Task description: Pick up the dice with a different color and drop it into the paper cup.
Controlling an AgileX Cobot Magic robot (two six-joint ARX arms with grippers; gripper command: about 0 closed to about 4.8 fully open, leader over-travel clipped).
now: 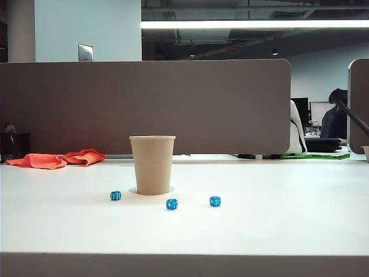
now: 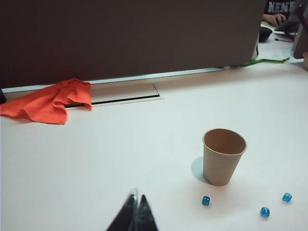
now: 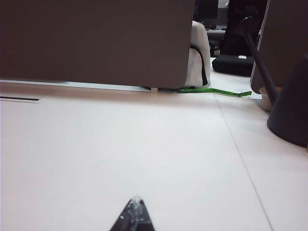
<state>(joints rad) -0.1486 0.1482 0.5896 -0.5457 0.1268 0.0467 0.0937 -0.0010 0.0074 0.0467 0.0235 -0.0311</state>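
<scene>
Paper cup (image 1: 152, 164) stands upright at centre frame on the table (image 1: 277, 219); three blue dice (image 1: 172, 204) lie before it. Red die not visible. Left gripper (image 2: 134, 211) and right gripper (image 3: 134, 214): fingers together, empty.

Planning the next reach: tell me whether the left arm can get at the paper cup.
Probably yes. The left end effector, shut, hangs above bare table with nothing between it and the paper cup; the nearest blue die sits aside.

I see the paper cup (image 1: 152, 164) mid-table (image 1: 277, 219), three dice (image 1: 172, 204) before it, a cloth (image 1: 56, 159) far left behind, left gripper (image 2: 135, 204) and right gripper (image 3: 135, 207) well above the table, tips together.
</scene>
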